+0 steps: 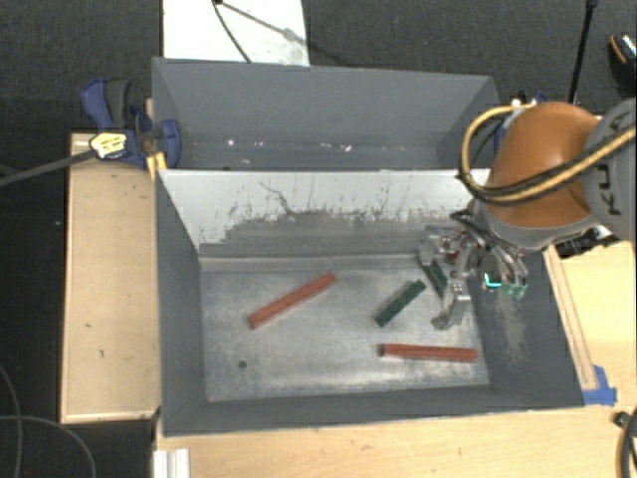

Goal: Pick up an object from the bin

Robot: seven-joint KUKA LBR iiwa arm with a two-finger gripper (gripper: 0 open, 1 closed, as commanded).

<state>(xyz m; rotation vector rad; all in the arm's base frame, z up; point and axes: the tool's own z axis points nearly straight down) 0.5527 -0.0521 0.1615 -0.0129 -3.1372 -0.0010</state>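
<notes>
In the camera view, the claw [447, 293] sits low at the right side of the bin [299, 212], just beside the right end of a short dark green stick [398, 304] and a little above a flat red bar [428, 352]. A longer reddish-brown stick [291, 301] lies well apart to the left. I cannot tell whether the claw is open or closed. Another short dark green piece shows at its fingers, but I cannot tell whether it is in its hold. The other three pieces lie flat on the bin floor, and I judge the lift is left to do, though I cannot say whether the grasp is made.
</notes>
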